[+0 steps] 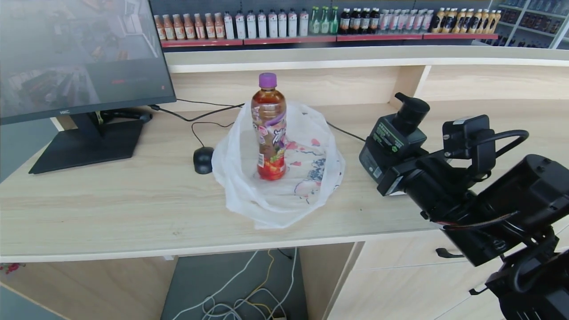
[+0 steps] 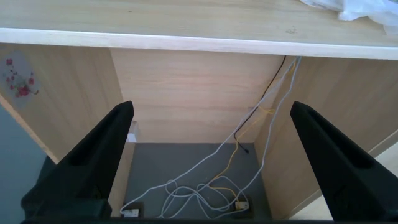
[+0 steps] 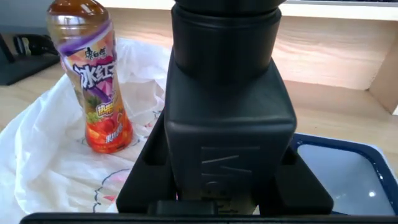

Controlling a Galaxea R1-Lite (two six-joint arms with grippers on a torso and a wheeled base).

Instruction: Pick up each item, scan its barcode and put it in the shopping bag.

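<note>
While the bottle [image 1: 269, 129] stood upright inside the shopping bag [image 1: 306, 186], the right tool [image 3: 222, 186] was clamped around a black pump bottle, with one finger on each side of its body. The pump bottle was held above the desk [image 1: 111, 209], to the right of the bag and apart from it, with its head tilted up and away from the robot.

The bottle had a purple cap, brown drink inside and a colourful label wrapped round it. The bag was white, thin plastic with a faint red and blue print. It lay spread open near the middle of the desk, with its crumpled walls standing up around the bottle's lower half and its front edge close to the desk's near edge. In the right wrist view, a flat blue-rimmed panel [image 3: 348, 168] lay on the desk just beside the pump bottle; I could not tell what it was.

The left tool [image 2: 211, 109] hung low in front of the desk, slightly above desktop height, its two dark fingers [image 2: 93, 162] spread wide with nothing between them. Beyond them, loose cables [image 2: 205, 186] trailed down into the recess under the desk.

On the left of the desk stood a monitor [image 1: 80, 53] on a black foot, and a black mouse [image 1: 203, 160] lay just left of the bag. Behind the desk, a red shelf [image 1: 289, 40] carried a long row of drinks [image 1: 266, 24].
</note>
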